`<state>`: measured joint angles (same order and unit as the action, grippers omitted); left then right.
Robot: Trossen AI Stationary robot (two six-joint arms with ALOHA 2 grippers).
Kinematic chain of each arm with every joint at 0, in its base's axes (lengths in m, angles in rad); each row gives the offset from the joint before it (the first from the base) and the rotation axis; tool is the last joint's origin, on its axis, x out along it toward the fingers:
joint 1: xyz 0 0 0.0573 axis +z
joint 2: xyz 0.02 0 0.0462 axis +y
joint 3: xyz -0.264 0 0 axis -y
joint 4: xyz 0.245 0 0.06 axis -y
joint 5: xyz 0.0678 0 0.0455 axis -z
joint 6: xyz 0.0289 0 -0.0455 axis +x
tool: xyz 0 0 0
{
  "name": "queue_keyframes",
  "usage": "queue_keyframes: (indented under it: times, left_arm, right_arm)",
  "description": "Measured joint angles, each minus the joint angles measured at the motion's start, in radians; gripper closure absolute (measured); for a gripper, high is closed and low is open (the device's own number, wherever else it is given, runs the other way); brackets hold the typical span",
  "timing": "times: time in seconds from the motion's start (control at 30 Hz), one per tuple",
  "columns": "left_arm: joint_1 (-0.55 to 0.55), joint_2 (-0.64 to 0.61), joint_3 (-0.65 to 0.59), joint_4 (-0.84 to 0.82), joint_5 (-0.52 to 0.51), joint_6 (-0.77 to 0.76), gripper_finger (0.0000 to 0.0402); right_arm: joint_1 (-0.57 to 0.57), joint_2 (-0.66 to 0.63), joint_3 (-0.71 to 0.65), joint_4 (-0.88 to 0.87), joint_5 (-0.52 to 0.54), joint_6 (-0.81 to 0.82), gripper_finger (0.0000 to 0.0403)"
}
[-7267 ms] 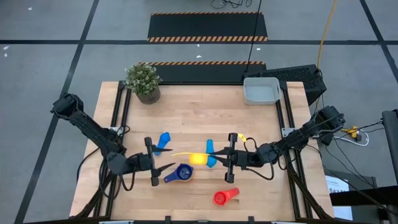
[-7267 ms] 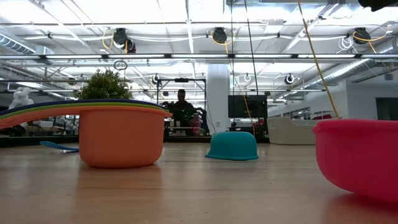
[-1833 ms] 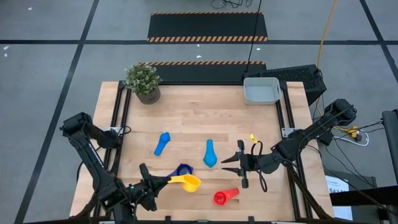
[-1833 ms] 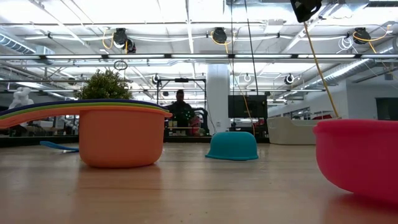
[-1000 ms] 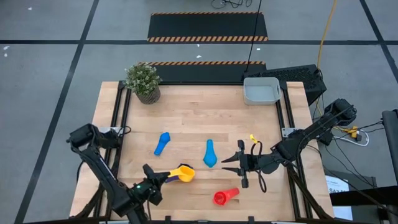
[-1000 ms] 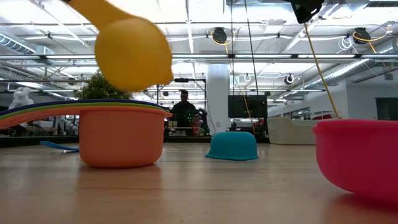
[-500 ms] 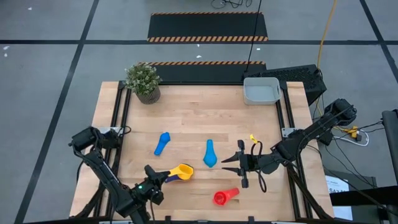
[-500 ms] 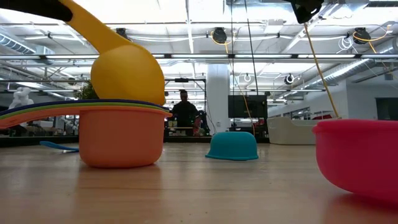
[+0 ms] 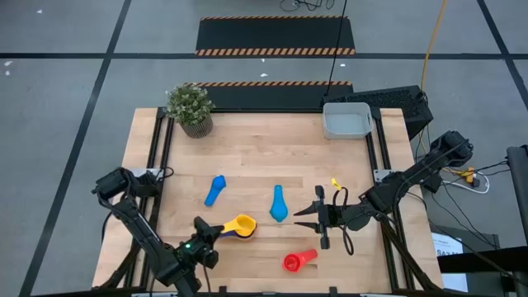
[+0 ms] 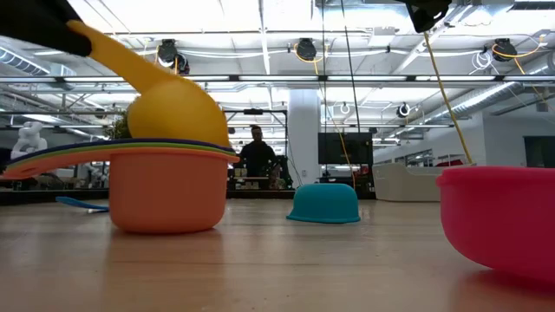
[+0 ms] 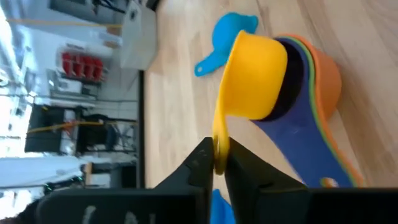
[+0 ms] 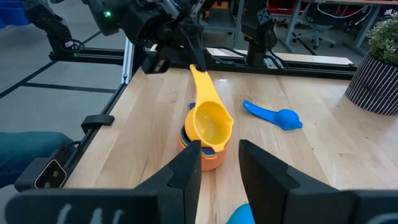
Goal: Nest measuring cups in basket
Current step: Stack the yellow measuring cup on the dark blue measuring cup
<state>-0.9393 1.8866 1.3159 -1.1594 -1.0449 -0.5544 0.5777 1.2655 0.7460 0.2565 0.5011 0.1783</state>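
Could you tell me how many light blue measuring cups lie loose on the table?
2: one light blue cup left of centre, the other at centre, by the right gripper. None seems hidden.

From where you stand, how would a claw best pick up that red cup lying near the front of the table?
Probably by its short handle. In the high view the red cup lies clear of the other cups, handle pointing toward the right arm's side. The right claw could come down from above and pinch the flat handle across its width; the round bowl looks too wide.
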Motion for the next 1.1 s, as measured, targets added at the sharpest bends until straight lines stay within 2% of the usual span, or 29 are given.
queue_keyframes:
  times: [0.43, 0.6, 0.87, 1.1]
  left_arm:
    - [0.003, 0.0, 0.0, -0.012, 0.007, -0.033, 0.0259]
    - [0.003, 0.0, 0.0, -0.077, 0.028, -0.105, 0.0225]
    - [0.003, -0.002, 0.0, -0.098, 0.165, -0.212, 0.0178]
    - [0.011, -0.002, 0.0, -0.097, 0.321, -0.301, 0.0172]
  right_arm:
    - [0.0, 0.0, 0.0, 0.0, 0.0, 0.0, 0.0303]
    - [0.0, 0.0, 0.0, 0.0, 0.0, 0.0, 0.0303]
    - [0.0, 0.0, 0.0, 0.001, 0.0, 0.0, 0.0303]
    - [0.0, 0.0, 0.0, 0.015, 0.0, 0.0, 0.0303]
